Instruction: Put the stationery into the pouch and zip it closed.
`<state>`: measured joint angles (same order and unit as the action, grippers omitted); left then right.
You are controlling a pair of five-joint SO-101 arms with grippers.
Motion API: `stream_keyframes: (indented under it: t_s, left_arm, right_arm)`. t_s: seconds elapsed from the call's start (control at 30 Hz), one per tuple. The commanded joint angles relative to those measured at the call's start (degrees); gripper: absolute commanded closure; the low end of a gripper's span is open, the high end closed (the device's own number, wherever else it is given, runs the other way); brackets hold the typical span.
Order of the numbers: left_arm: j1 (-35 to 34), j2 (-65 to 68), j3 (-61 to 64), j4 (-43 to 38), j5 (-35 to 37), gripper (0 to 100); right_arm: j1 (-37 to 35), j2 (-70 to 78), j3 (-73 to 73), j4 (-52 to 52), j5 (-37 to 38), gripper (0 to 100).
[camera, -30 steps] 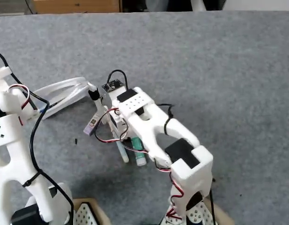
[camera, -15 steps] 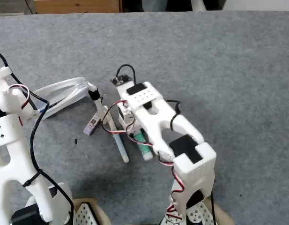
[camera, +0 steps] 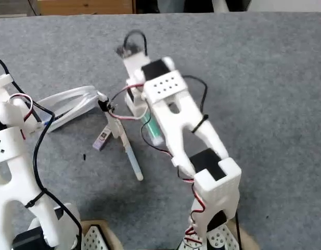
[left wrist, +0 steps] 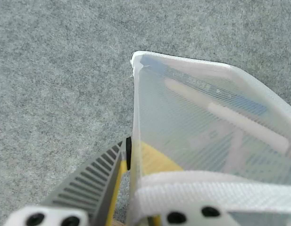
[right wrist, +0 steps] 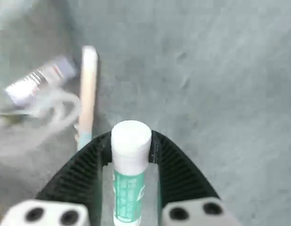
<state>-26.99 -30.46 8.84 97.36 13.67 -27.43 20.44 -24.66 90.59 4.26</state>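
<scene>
Right gripper point(right wrist: 130, 153) fingers clamped on glue stick point(right wrist: 130, 139), above worktop point(camera: 254, 78), near pouch point(camera: 72, 101). Left gripper point(left wrist: 136, 155) fingers pinch pouch edge. Aim stick end-first at the opening; release only once inside

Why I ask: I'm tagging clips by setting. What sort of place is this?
Likely an indoor robot workbench: a grey carpeted table, one white robot arm holding a glue stick, a second arm holding a clear pouch.

Right fingers point(right wrist: 84, 174) and left fingers point(left wrist: 95, 181) clamped
</scene>
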Motion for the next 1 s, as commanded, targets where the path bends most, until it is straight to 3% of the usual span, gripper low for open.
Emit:
stream_keyframes:
  t_s: [0.0, 0.2, 0.5, 0.97]
  left_arm:
    - [-1.01, -0.26, 0.22, -0.35, -0.62, 97]
    - [-1.01, -0.26, 0.22, -0.35, -0.62, 97]
    - [-0.75, -0.26, 0.22, -0.35, -0.62, 97]
    - [-0.57, -0.26, 0.31, -0.35, -0.62, 97]
  right_arm:
    - [0.44, -0.31, -17.98, 2.55, 0.53, 98.6]
    - [-0.62, 0.22, -34.77, 2.55, 0.09, 98.6]
    - [-2.29, -0.22, -38.29, 1.58, 0.00, 98.6]
    - [-12.48, 0.13, -52.53, -2.64, 0.00, 98.6]
